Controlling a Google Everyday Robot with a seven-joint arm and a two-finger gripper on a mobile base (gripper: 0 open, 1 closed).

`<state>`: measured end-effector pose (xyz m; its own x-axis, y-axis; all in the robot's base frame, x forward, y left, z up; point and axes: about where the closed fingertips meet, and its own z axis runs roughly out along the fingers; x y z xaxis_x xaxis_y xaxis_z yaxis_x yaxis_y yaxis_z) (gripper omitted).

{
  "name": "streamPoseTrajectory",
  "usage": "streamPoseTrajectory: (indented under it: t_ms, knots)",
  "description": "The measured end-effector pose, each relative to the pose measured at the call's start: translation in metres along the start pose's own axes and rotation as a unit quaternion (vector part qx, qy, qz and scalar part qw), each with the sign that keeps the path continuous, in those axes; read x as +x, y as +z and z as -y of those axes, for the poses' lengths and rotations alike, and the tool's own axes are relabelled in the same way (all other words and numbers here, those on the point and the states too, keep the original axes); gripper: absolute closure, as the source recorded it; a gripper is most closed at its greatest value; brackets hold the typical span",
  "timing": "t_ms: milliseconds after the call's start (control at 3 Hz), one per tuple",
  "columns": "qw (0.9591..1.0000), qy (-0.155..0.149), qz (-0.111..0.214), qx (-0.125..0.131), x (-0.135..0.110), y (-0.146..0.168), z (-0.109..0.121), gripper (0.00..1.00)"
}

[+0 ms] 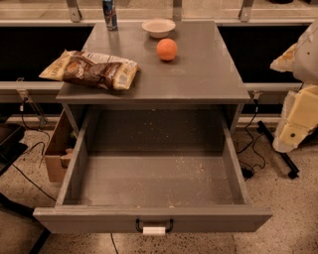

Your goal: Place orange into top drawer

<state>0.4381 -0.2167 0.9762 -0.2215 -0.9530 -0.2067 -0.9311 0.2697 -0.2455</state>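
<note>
The orange (167, 49) sits on the grey cabinet top (198, 74), toward the back and slightly right of centre, just in front of a beige bowl (158, 27). The top drawer (154, 217) is pulled fully open toward me. Its speckled floor holds nothing, and its front carries a small black handle and a white label. My gripper (290, 134) hangs at the right edge of the view on the pale arm. It is beside the cabinet, above the level of the top and well to the right of the orange, and it holds nothing that I can see.
A brown and yellow snack bag (92, 69) lies on the left of the cabinet top. A blue can (110, 14) stands at the back left. A cardboard box (57, 149) and cables lie on the floor to the left. A black stand leg (280, 151) is on the right.
</note>
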Motion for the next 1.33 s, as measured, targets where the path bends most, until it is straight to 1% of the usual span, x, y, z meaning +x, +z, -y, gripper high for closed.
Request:
streamPoseTrajectory:
  t_ms: [333, 667, 1000, 1333]
  knots:
    - [1.0, 0.0, 0.0, 0.0, 0.0, 0.0, 0.0, 0.0]
    - [0.9995, -0.001, 0.03, 0.013, -0.009, 0.01, 0.012, 0.0]
    - [0.9899, -0.003, 0.138, 0.032, -0.041, 0.045, 0.051, 0.0]
    - [0.9684, -0.001, 0.241, 0.065, -0.083, 0.066, 0.1, 0.0]
